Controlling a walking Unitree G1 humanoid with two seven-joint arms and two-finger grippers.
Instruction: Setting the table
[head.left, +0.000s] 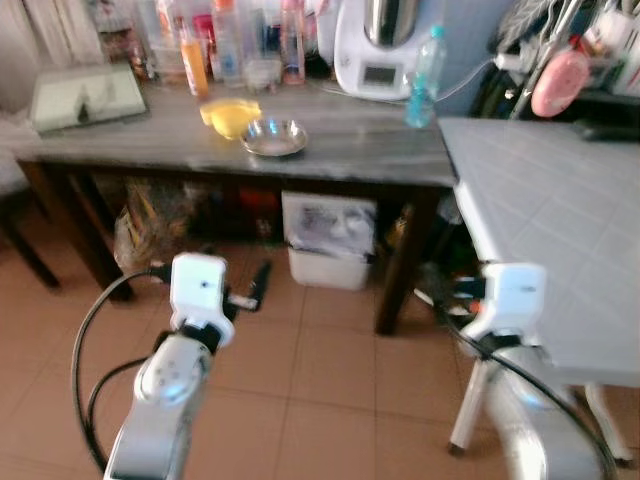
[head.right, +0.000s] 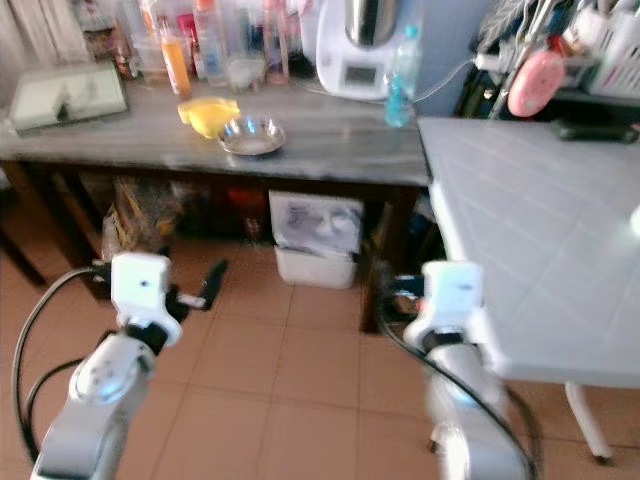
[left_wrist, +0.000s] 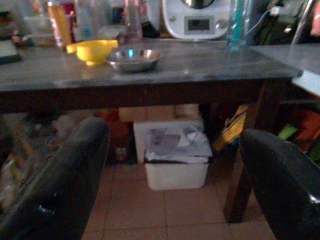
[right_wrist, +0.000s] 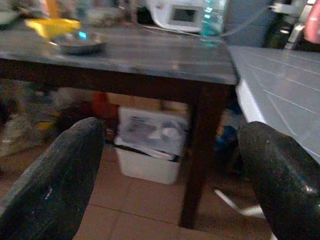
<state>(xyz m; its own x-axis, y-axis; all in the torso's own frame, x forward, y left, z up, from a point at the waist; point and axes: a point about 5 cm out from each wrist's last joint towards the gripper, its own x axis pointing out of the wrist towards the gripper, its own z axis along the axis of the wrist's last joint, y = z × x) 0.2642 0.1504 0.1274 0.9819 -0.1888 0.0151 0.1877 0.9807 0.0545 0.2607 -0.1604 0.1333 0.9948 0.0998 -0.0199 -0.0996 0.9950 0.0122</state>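
Note:
A shallow steel bowl (head.left: 273, 137) sits on the dark wooden table (head.left: 360, 155) ahead, and a yellow bowl (head.left: 231, 116) touches it on the far left side. A white tiled table (head.left: 560, 220) stands to the right with a white object on its top. Both arms are held low in front of me, over the tiled floor and short of the dark table. My left gripper (left_wrist: 172, 165) is open with nothing between its fingers (left_wrist: 65, 185). My right gripper (right_wrist: 170, 165) is open and holds nothing too, pointing at the dark table's right leg (right_wrist: 197, 150).
A white bin (head.left: 328, 240) stands under the dark table, with bags to its left. Along the table's back are several bottles (head.left: 230, 40), a white appliance (head.left: 375, 50) and a blue water bottle (head.left: 424, 65). A framed tray (head.left: 85, 95) lies at its far left.

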